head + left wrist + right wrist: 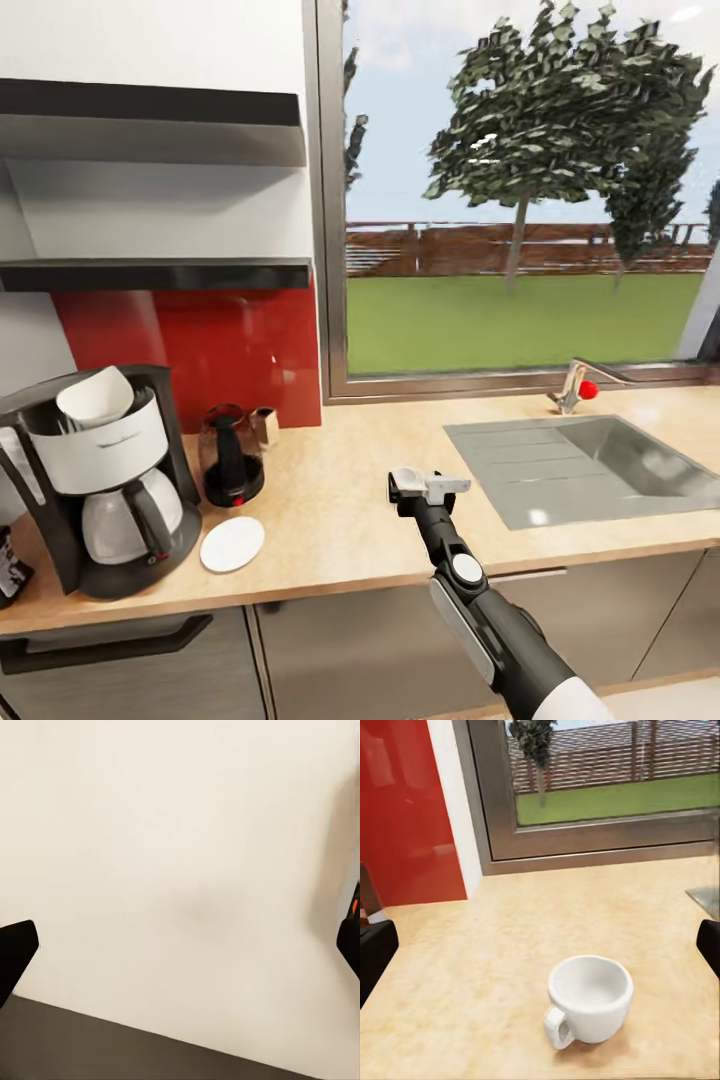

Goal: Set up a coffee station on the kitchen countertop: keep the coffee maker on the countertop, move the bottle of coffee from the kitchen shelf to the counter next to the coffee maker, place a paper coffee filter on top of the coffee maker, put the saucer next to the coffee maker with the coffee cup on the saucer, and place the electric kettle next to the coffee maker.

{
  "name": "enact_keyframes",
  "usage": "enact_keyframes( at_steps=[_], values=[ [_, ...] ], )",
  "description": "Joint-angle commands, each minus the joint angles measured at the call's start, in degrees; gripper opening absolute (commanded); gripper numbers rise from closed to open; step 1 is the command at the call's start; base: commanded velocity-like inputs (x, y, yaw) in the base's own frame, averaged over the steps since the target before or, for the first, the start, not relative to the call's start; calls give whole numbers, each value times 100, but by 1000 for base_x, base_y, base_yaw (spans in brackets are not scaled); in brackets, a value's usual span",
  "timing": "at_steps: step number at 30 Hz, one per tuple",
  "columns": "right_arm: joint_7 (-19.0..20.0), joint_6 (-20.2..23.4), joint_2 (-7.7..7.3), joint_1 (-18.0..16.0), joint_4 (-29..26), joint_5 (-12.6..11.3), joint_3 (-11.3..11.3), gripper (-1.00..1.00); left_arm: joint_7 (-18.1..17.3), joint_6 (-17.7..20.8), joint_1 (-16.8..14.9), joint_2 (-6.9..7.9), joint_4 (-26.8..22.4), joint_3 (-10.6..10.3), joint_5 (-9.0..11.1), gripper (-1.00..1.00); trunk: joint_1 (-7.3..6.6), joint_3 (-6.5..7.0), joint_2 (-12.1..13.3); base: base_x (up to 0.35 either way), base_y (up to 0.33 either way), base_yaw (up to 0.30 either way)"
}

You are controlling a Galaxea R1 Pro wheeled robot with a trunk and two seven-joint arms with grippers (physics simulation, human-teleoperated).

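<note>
Coffee cup [589,999] upright, empty, on the kitchen countertop [330,500]; paper coffee filter [96,397] atop coffee maker [100,480]. Right gripper [540,945] spread wide, left gripper [180,945] likewise.

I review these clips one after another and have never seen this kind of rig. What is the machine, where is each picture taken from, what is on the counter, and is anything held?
These are simulator renders of a wheeled robot with two arms. The head view looks down over the light-wood kitchen countertop. On it stand the black drip coffee maker with a white paper cone filter on top, a dark glass electric kettle, a flat white saucer and a steel sink. The right arm's claw reaches out over the counter. The right wrist camera looks between its open fingers at a small white coffee cup standing on the counter, not yet gripped. The left wrist camera sees its open claw before a plain pale surface. Nothing is held.
</note>
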Motion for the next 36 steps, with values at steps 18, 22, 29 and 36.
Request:
enact_keyframes(
  at_steps=[18,22,29,36],
  values=[
    [-1526,4571,52,-1319,-997,-92,-1080,100,14,-10,51,-5,53,12,15,100,2,-2,-4,103,-53,-128],
    [-1541,5479,108,-1374,-1066,-123,-1206,100,14,15,369,22,56,-2,12,100,2,-2,-4,1,-1,0],
    [-1527,5539,252,-1373,-1024,-128,-1185,100,151,353,559,35,114,-6,12,100,2,-2,-4,56,0,0],
    [-1522,5542,282,-1368,-825,-128,-1190,100,182,525,586,43,136,-22,12,100,2,-2,-4,217,0,0]
  ],
)
